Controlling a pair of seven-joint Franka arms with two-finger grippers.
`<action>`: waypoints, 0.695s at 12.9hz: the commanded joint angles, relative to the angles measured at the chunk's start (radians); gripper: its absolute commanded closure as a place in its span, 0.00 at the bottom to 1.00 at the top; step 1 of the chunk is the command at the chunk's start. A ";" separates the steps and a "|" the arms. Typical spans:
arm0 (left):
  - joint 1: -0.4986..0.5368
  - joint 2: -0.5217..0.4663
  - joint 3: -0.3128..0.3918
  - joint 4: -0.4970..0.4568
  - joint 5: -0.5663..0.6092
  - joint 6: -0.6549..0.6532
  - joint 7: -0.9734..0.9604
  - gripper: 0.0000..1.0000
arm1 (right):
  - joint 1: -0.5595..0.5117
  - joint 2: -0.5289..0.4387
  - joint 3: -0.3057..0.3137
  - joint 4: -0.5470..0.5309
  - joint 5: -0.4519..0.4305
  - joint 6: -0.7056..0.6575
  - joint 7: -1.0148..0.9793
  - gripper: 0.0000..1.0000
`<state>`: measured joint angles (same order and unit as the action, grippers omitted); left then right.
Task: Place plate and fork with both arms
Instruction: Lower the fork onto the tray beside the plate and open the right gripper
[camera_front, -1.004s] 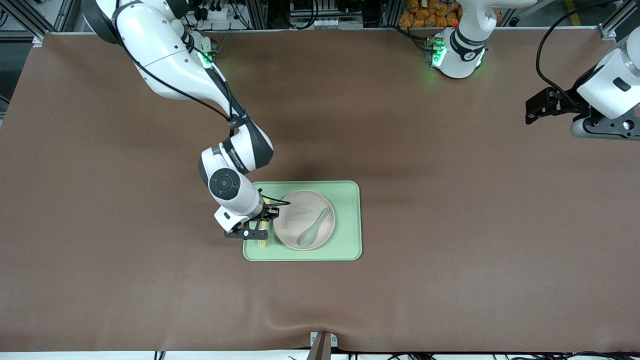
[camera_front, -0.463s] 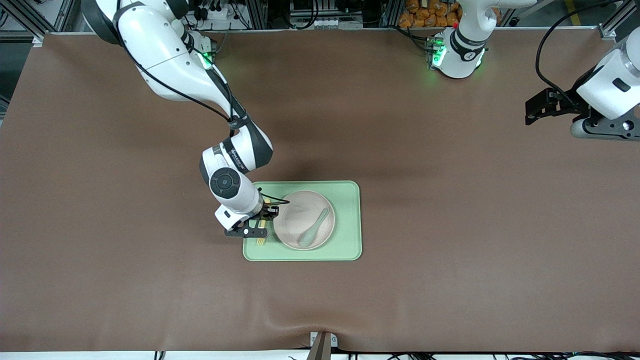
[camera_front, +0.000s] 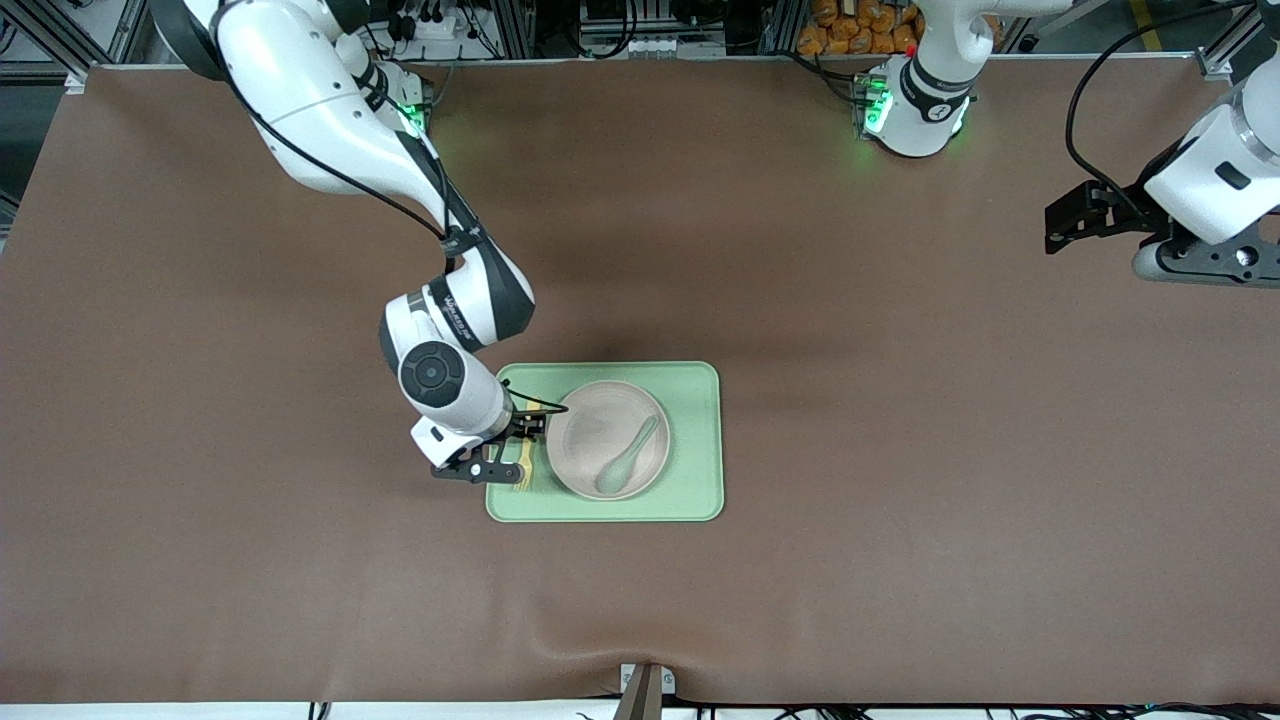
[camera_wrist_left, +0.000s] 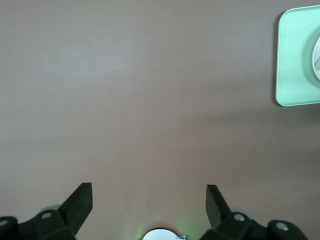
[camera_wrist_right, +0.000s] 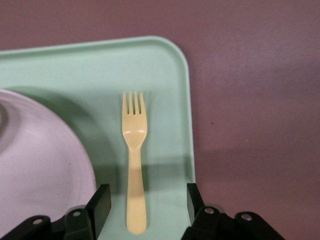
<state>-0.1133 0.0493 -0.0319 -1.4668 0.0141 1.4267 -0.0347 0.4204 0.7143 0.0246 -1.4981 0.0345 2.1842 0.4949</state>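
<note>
Fork (camera_wrist_right: 134, 167): lying flat on tray (camera_front: 695, 440) beside plate (camera_front: 608, 439) (plate carrying a spoon (camera_front: 627, 455)), partly hidden under right gripper (camera_wrist_right: 145, 200), fingers spread wide, gripping nothing. Left gripper (camera_wrist_left: 147, 200): waiting wide over bare tabletop (camera_front: 900, 400).

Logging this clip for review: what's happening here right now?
The right gripper hangs open over the fork, which lies flat on the tray beside the plate. A spoon rests on the plate. The left gripper waits open over bare table at its own end.
</note>
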 joint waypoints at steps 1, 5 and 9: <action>0.000 0.000 0.003 0.005 -0.009 0.006 -0.004 0.00 | -0.029 -0.074 0.011 -0.008 0.001 -0.078 -0.033 0.25; 0.001 0.001 0.003 0.003 -0.009 0.006 -0.004 0.00 | -0.070 -0.179 0.011 -0.008 0.002 -0.202 -0.032 0.00; 0.012 0.000 0.003 0.003 -0.009 0.006 -0.002 0.00 | -0.113 -0.280 0.011 -0.010 0.004 -0.334 -0.032 0.00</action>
<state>-0.1091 0.0497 -0.0307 -1.4670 0.0141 1.4277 -0.0355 0.3377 0.4929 0.0218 -1.4825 0.0345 1.8960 0.4781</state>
